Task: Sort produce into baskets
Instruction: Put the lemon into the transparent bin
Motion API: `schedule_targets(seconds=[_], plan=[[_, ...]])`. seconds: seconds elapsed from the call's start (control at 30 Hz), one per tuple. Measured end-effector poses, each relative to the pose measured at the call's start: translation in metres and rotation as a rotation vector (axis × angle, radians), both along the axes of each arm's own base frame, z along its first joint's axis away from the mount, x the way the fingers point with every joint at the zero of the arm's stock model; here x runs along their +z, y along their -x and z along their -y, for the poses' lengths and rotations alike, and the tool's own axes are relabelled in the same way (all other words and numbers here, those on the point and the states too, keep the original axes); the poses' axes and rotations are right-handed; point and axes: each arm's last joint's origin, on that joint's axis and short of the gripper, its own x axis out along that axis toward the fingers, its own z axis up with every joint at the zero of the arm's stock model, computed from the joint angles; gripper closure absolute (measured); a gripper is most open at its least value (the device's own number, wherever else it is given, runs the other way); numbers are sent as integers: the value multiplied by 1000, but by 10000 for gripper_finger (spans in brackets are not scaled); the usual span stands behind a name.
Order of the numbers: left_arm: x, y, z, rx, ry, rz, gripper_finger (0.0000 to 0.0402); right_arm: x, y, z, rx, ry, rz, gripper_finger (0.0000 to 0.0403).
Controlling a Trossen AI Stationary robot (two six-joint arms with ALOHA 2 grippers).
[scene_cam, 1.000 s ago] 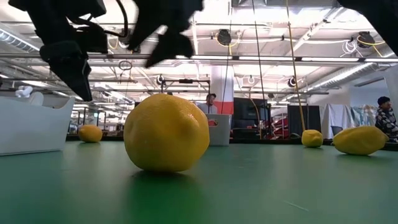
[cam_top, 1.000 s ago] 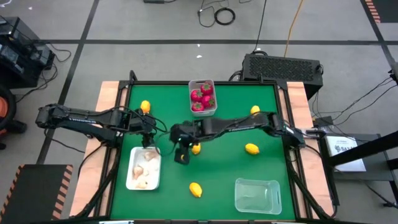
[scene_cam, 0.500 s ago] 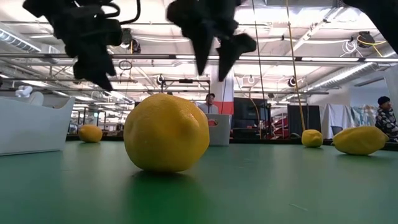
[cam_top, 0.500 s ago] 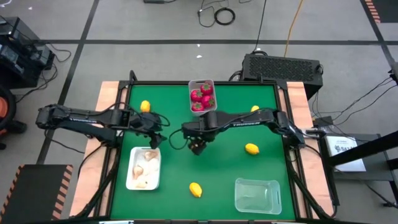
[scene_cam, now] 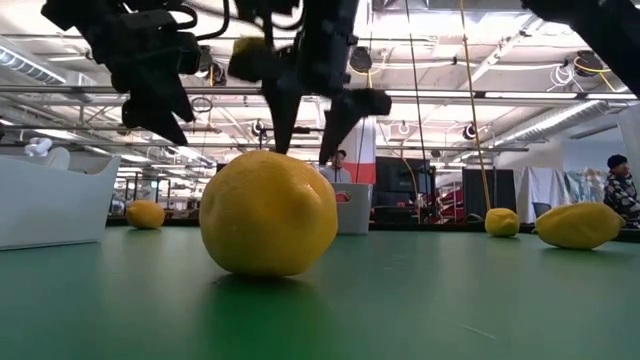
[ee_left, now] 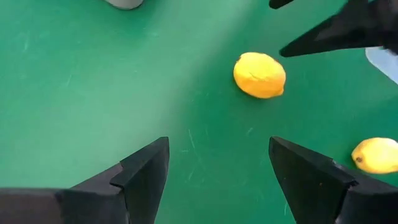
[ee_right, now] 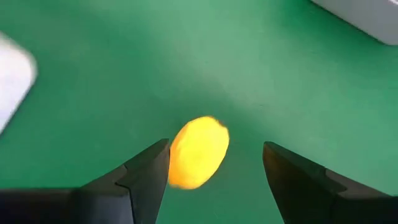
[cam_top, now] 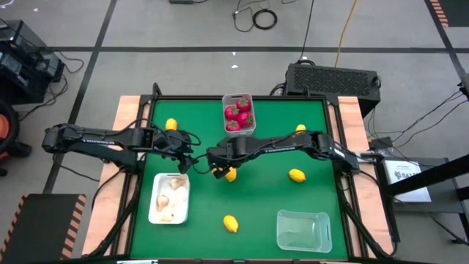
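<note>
Dark right claw [cam_top: 217, 170] hovers with fingers apart over a yellow oval lemon [cam_top: 231, 174] lying mid-worktop. Just beside it the left claw [cam_top: 190, 156] hangs spread and empty above the green worktop [cam_top: 271, 198], near the shallow white tray [cam_top: 169, 199] holding whitish garlic bulbs [cam_top: 172, 194].

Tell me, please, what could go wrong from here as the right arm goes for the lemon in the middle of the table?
1. The right gripper has open jaws above the middle lemon, which sits off to one side of the gap; closing could nudge the round lemon and roll it away.
2. The left gripper hovers close by, also open, so the arms might collide.
3. The clear tub is far across the table, so a loose grip could drop the lemon.
</note>
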Motion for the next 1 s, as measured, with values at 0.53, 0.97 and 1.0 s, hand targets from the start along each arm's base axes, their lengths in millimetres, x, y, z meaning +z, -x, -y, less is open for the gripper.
schedule_targets(seconds=[0.53,0.97,1.0], plan=[[-3,3,0,20,10,-46,119,-36,-10,-9,-28,-82,-64,156],[-3,4,0,27,-11,-49,119,-49,-15,-18,-74,-69,-48,156],[-3,4,0,27,-12,-49,119,-52,-16,-18,-92,-72,-53,156]])
